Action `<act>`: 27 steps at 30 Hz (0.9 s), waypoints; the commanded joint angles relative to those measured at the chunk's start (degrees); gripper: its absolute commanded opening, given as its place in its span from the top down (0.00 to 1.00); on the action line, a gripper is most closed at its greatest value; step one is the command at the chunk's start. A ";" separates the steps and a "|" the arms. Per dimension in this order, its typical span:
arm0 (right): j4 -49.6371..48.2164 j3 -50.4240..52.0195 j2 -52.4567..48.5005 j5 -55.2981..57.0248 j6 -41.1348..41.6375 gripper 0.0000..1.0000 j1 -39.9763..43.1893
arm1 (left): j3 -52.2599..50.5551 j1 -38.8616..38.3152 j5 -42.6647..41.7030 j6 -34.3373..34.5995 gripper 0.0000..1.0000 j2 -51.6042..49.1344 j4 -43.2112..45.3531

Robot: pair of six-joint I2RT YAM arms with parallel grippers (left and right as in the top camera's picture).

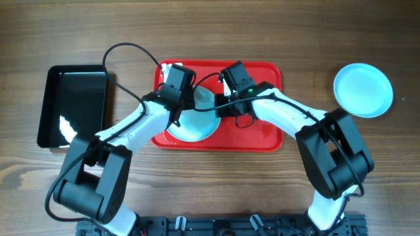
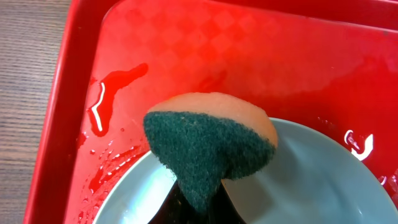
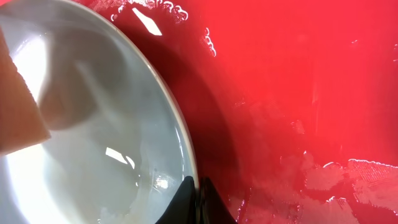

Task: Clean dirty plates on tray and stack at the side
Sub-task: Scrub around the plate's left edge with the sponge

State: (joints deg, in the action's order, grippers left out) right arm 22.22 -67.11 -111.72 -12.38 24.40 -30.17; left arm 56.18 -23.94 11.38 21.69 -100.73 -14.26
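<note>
One pale blue plate [image 1: 197,124] lies on the red tray [image 1: 262,134], wet and shiny inside. My left gripper [image 2: 202,208] is shut on a sponge [image 2: 208,140], orange with a dark green scouring face. It holds the sponge over the plate [image 2: 311,186] near its far rim. From the right, my right gripper [image 3: 196,199] is shut on the plate's rim [image 3: 177,118], one finger inside and one outside. The sponge's corner [image 3: 15,118] shows at the left edge of that view. A second plate [image 1: 363,90] sits on the bare table at the right.
A glossy black tray [image 1: 72,105] lies on the table left of the red one. Water drops and puddles [image 2: 102,109] cover the red tray's floor [image 3: 298,93]. Both arms reach over the tray's middle, and a black cable [image 1: 128,52] loops above the left arm.
</note>
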 commanded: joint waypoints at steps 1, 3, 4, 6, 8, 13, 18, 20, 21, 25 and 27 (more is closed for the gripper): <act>0.50 0.11 -1.77 2.49 0.24 0.96 0.50 | -0.24 0.28 -1.11 -2.03 0.96 -0.35 1.29; 0.52 0.11 -1.77 2.49 0.24 0.96 0.50 | -0.24 0.33 -1.09 -2.05 0.96 -0.35 2.25; 0.52 0.13 -1.77 2.49 0.22 0.96 0.50 | -0.24 0.33 -1.09 -2.34 0.96 -0.35 2.58; 0.52 0.11 -1.77 2.49 0.24 0.96 0.50 | -0.24 0.33 -0.81 -4.50 0.96 -0.46 2.95; 0.55 0.11 -1.77 2.49 0.24 0.96 0.50 | -0.24 0.39 0.57 -5.29 0.96 -0.74 2.89; 0.55 0.11 -1.77 2.49 0.22 0.96 0.50 | -0.31 1.70 2.19 -6.36 0.96 -2.99 2.54; 0.61 0.13 -1.77 2.49 0.17 0.96 0.50 | -0.31 3.78 6.71 -6.54 0.96 -3.98 2.21; 0.68 0.11 -1.77 2.51 0.20 0.96 0.50 | -0.31 4.66 9.05 -6.54 0.96 -3.98 1.55; 0.66 0.11 -1.77 2.49 0.20 0.96 0.50 | -0.31 4.96 9.60 -6.51 0.96 -3.98 1.14; 0.48 0.11 -1.77 2.51 0.22 0.96 0.50 | -0.31 6.32 9.94 -6.49 0.96 -3.98 -2.21; 0.46 0.11 -1.77 2.49 0.22 0.96 0.50 | -0.31 6.38 9.94 -6.36 0.96 -3.98 -3.89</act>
State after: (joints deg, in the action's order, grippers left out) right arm 21.63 -67.11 -111.83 -12.49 24.43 -30.24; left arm 56.62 -20.64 14.92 16.12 -103.63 -15.03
